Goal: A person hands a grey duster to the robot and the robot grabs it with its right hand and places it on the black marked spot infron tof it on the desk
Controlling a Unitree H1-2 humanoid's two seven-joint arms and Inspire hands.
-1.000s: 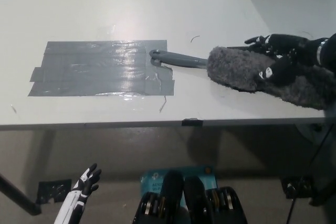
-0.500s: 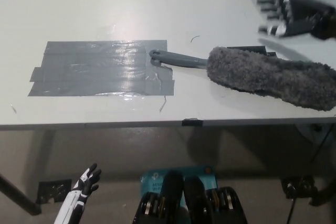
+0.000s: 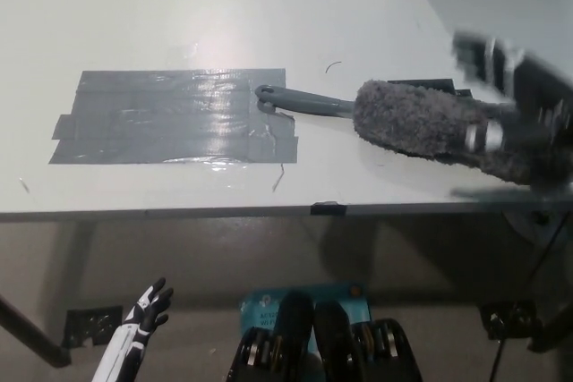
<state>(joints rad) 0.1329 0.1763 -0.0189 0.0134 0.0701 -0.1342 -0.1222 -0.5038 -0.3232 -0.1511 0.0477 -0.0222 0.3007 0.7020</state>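
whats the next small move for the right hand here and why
Probably pull the right hand clear toward the robot's right. The duster lies on the desk with its fluffy head over the black marked spot, and the blurred hand holds nothing visible. Left hand hangs low.

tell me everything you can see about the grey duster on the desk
The grey duster lies flat on the white desk, running left to right. Its fluffy grey head points right; a slim grey plastic-looking handle points left, ending in a small loop that rests on the right edge of the grey tape patch. The blurred black right hand overlaps the head's right end; whether it is touching cannot be told.
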